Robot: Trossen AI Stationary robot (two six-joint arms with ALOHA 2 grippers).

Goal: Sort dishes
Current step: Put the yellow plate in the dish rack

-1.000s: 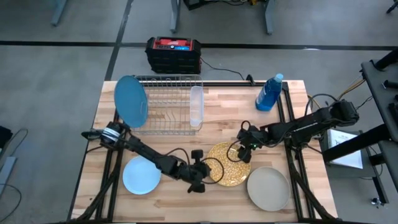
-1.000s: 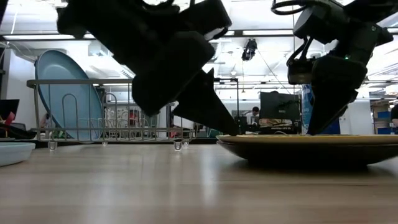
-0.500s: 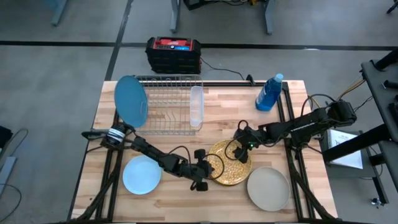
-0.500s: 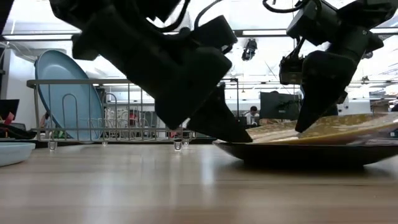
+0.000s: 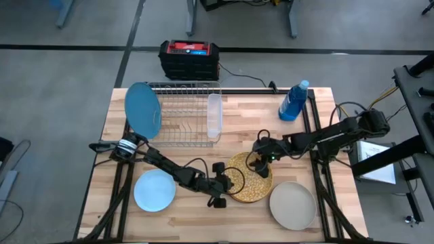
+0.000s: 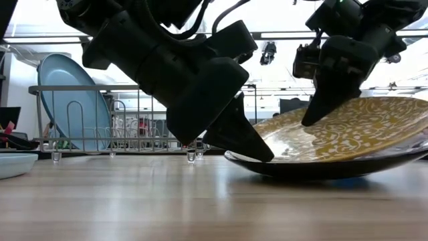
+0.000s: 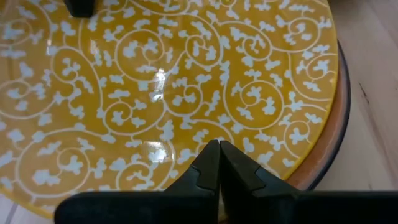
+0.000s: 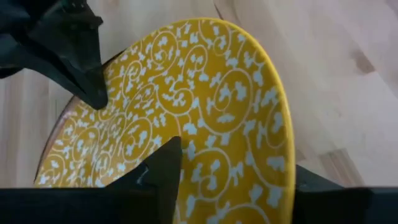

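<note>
The gold speckled plate (image 5: 248, 179) lies tilted on a dark plate (image 6: 321, 171) at the table's near middle. Its left rim is down and its far right rim is raised. My left gripper (image 5: 228, 184) is shut, with its tips on the plate's left part. My right gripper (image 5: 260, 161) is partly open around the plate's far right rim. The large mid-blue plate (image 5: 142, 110) stands on edge in the dish rack (image 5: 182, 116). The pale blue plate (image 5: 154, 190) and the beige-grey plate (image 5: 292, 205) lie flat near the front edge. My left gripper presses its shut fingertips (image 7: 216, 155) down on the gold plate's patterned top face, close to its left rim (image 6: 262, 152). It comes slanting down from the table's left. That side of the plate stays on the dark plate. My right gripper is closing around the gold plate's far right rim (image 8: 281, 146). One finger (image 8: 163, 163) lies on the patterned top face and the other (image 8: 314, 183) is beyond the edge, on the underside. The fingers slant down from the table's right. This side is lifted clear of the dark plate.
A clear cup (image 5: 214, 116) lies at the rack's right end. A blue bottle (image 5: 293, 102) stands at the far right. A black and red box (image 5: 189, 59) sits on the floor behind the table. Bare wood (image 5: 196, 220) shows along the front edge.
My right gripper has closed partly around the gold plate's far right rim and raised it. The plate has tipped from flat to tilted, and its left rim has stayed down on the dark plate. My left gripper has gone slightly right and down onto that left part.
</note>
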